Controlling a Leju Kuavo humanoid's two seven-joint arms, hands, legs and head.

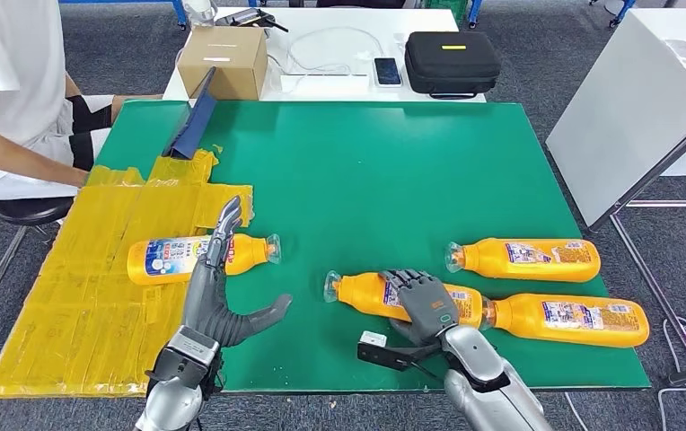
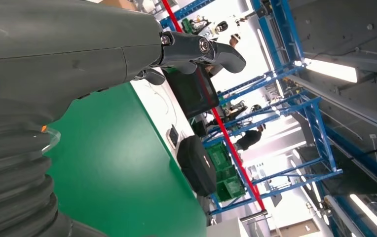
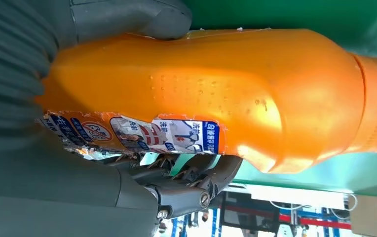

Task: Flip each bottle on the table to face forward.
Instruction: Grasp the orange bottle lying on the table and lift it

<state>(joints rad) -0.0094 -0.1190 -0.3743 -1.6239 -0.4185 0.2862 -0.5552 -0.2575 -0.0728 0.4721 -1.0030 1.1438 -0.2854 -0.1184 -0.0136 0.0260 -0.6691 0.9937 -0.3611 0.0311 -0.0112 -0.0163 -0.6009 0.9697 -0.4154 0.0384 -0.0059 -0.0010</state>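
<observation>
**Bottle labels present, none legible**

No word, brand or number can be made out in full. The orange bottle in the right hand (image 3: 216,94) carries a torn label strip (image 3: 142,133) with blue and white panels, a red crossed-circle sign and small East Asian characters too fine to read. The left bottle (image 1: 200,254) shows a blue and white front label (image 1: 167,254), blurred. The two right-side bottles (image 1: 528,259) (image 1: 573,319) bear small blurred labels.

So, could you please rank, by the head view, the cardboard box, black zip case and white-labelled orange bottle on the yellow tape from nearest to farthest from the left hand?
1. White-labelled orange bottle, beside the left hand.
2. Cardboard box, far left.
3. Black zip case, far right.
</observation>
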